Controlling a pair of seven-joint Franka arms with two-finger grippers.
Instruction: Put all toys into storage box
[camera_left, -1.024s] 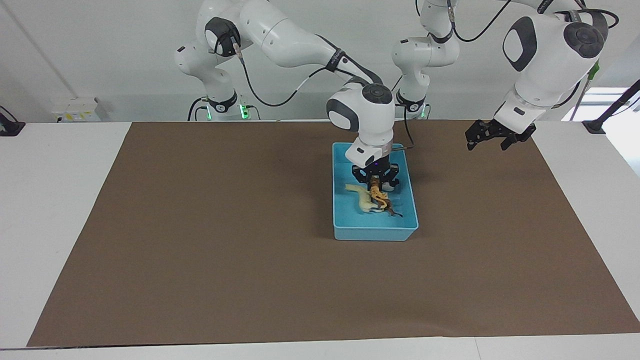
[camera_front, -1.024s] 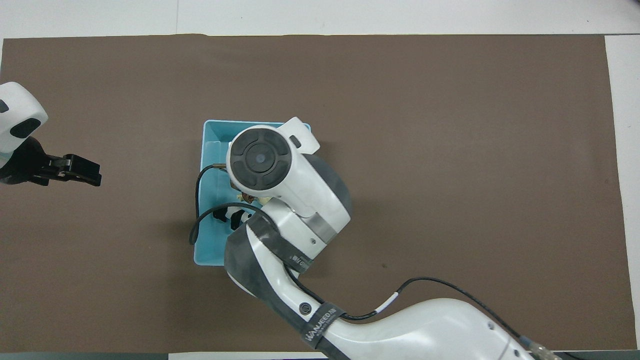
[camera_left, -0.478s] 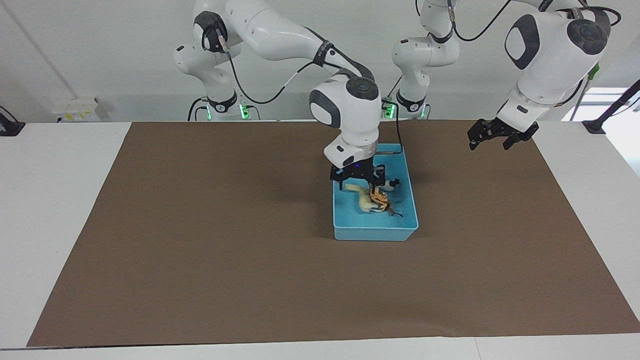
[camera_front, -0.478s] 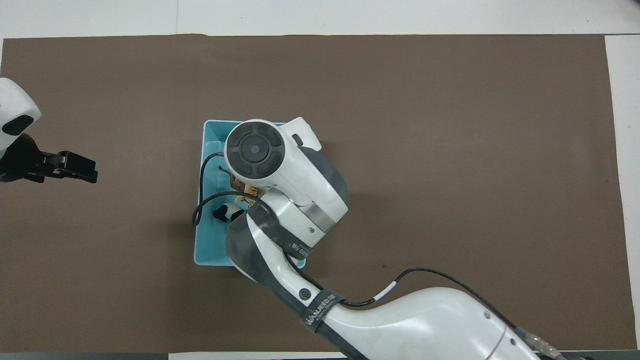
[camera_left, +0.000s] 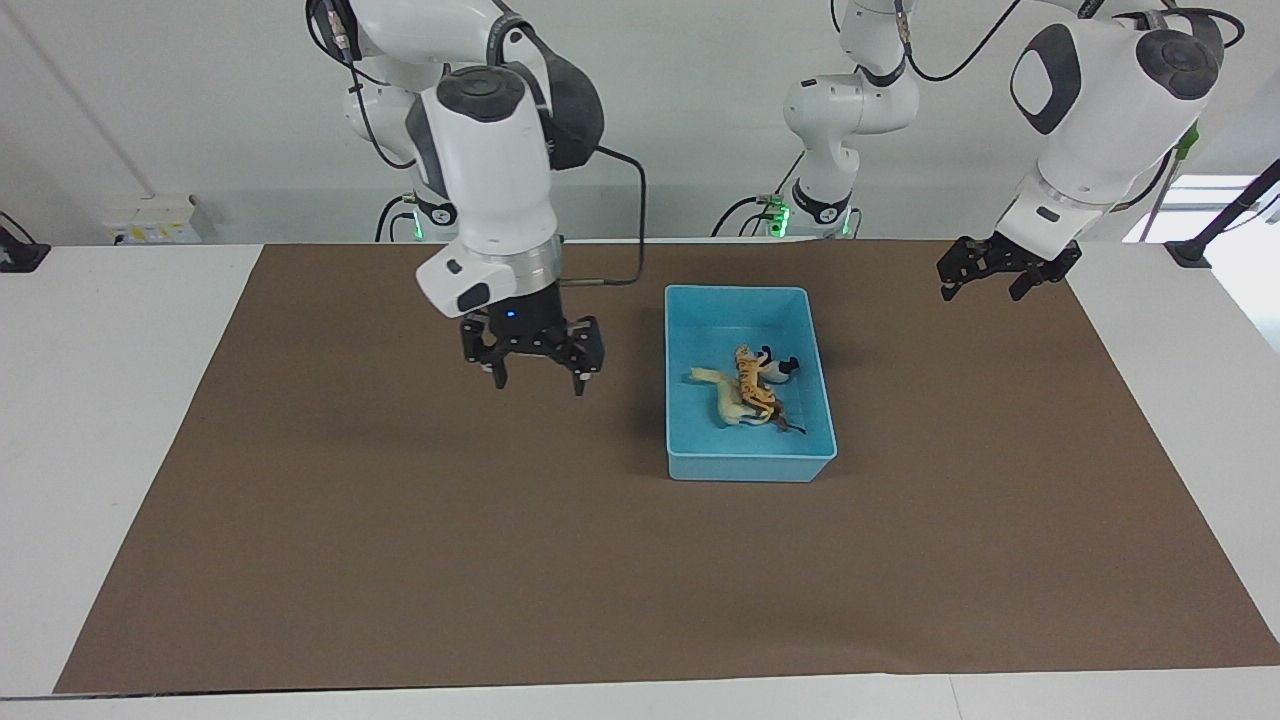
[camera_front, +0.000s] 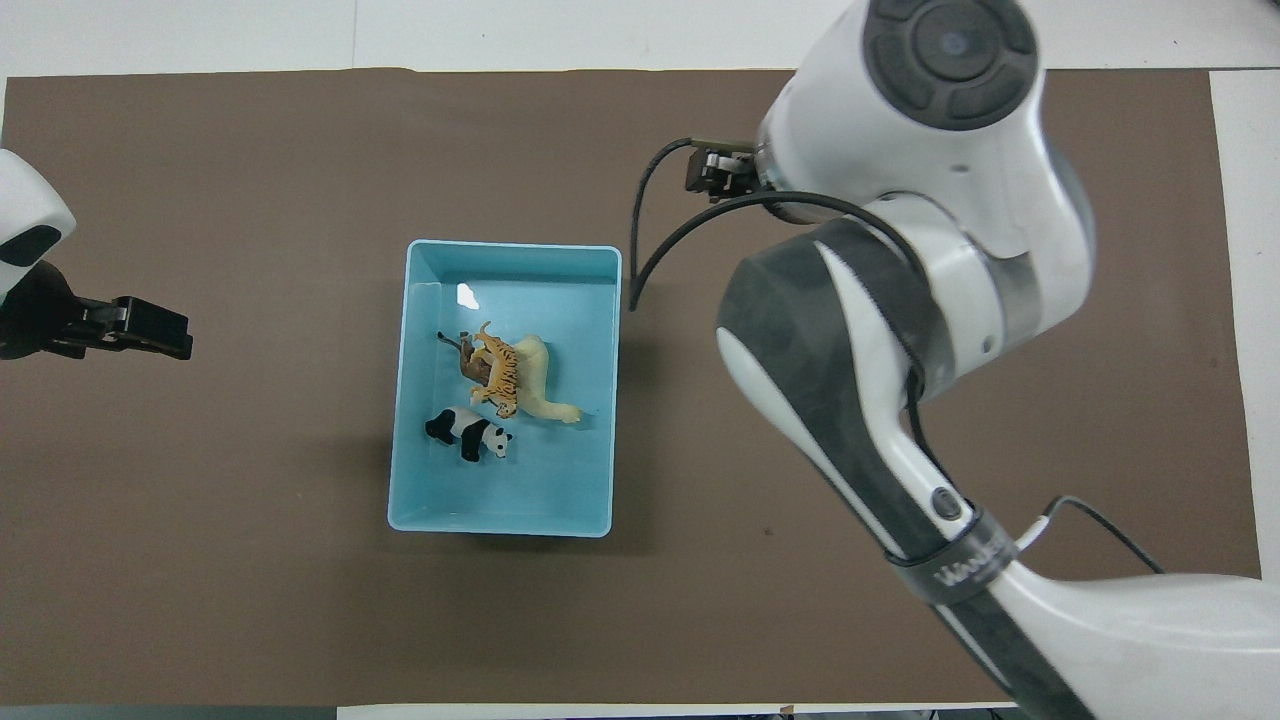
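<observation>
So, fingers first. The right gripper (camera_left: 536, 366) hangs in the air over the bare brown mat (camera_left: 400, 520), toward the right arm's end of the tabletop (camera_left: 120, 400) and well apart from the box (camera_left: 748, 466). Its fingers (camera_left: 578, 374) are spread wide, pointing down, with nothing between them and nothing touching them. In the overhead view the arm's big white wrist covers most of that gripper.

The left gripper (camera_left: 982, 279) waits up in the air over the mat's edge at the left arm's end. It's empty, and its fingers look parted from across the table, though from above (camera_front: 150, 330) it's just a dark block.

Counts: one box, light blue, sitting on the mat about mid-table. Four toys, all inside it:
- one tiger (camera_front: 499, 372), orange with stripes, lying on top of the horse
- one horse (camera_front: 540, 385), cream-white, on its side under the tiger
- one lion (camera_front: 470, 360), brown, mostly tucked in against the tiger so only a bit shows
- one panda (camera_front: 466, 431), black and white, standing on the box floor just beside the pile, nearer the robots

The three piled ones touch each other; I can't tell whether the panda touches them. Two arms, two grippers, neither in contact with the box or any toy.
</observation>
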